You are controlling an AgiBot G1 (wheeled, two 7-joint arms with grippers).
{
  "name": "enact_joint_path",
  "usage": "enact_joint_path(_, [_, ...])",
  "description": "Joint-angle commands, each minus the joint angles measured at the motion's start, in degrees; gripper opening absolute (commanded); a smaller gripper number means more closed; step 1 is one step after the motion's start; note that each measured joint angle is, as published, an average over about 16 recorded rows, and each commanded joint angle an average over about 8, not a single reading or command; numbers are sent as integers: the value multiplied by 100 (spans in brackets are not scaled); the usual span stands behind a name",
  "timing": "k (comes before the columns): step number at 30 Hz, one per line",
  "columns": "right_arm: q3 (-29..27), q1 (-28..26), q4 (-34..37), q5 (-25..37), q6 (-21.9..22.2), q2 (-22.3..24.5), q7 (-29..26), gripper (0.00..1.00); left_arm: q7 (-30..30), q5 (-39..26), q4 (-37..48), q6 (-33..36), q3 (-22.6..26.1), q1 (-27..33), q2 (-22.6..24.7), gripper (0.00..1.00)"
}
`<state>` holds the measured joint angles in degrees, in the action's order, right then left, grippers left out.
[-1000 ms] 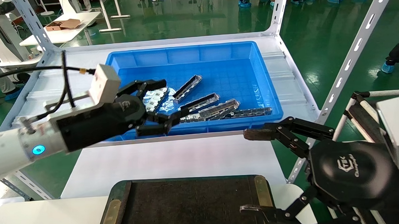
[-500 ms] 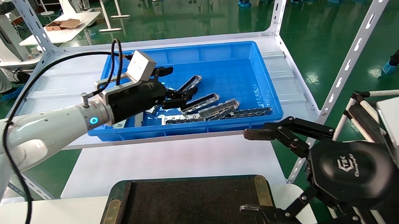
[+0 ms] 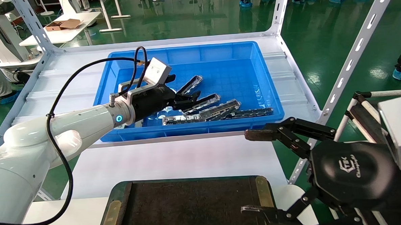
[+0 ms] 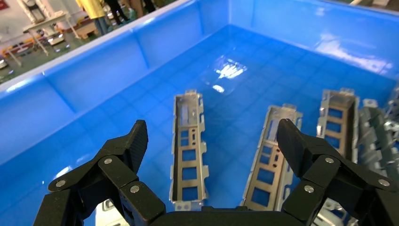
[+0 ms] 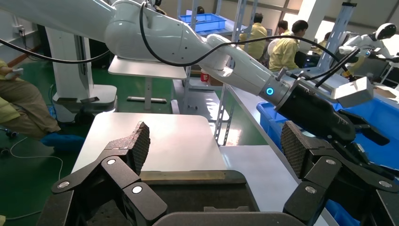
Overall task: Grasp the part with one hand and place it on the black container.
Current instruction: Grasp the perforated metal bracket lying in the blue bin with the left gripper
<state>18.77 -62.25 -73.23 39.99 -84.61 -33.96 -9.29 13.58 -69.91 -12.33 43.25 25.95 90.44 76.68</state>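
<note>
Several long grey channel-shaped parts lie in the blue bin (image 3: 184,55). My left gripper (image 3: 183,88) is open and empty, low inside the bin over the left end of the group. In the left wrist view two parts (image 4: 188,150) (image 4: 273,160) lie between its spread fingers (image 4: 136,141), and a third (image 4: 336,127) lies just outside. In the head view these parts are the far one (image 3: 189,84) and the middle ones (image 3: 203,102) (image 3: 220,109). The black container (image 3: 191,207) sits at the near edge, also in the right wrist view (image 5: 188,188). My right gripper (image 3: 250,173) is open and parked beside it.
A flat black toothed strip (image 3: 251,113) and short silver ribbed pieces (image 3: 178,119) lie near the bin's front wall. The bin stands on a white shelf with slotted uprights (image 3: 350,62). A white table (image 3: 172,161) lies between shelf and container.
My left arm has reached forward over the bin's near-left side and down into it, and the open gripper now hangs over the channel parts. The right arm has not moved.
</note>
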Motion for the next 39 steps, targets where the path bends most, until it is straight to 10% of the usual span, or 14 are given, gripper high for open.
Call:
enact_joint_path(1, [0, 0, 0, 0, 0, 0, 0, 100, 112, 10, 204, -84, -1, 56, 76, 100])
enact_joint_path(5, [1, 0, 0, -1, 0, 0, 0, 86, 194, 57, 329, -190, 45, 71, 110, 96])
enact_joint_path(12, [2, 0, 0, -1, 1, 1, 1, 1, 234, 182, 345, -372, 141, 12, 132, 10])
enact_joint_path(39, [6, -2, 0, -4, 3, 2, 3, 0, 250, 722, 263, -751, 605, -205, 106, 0])
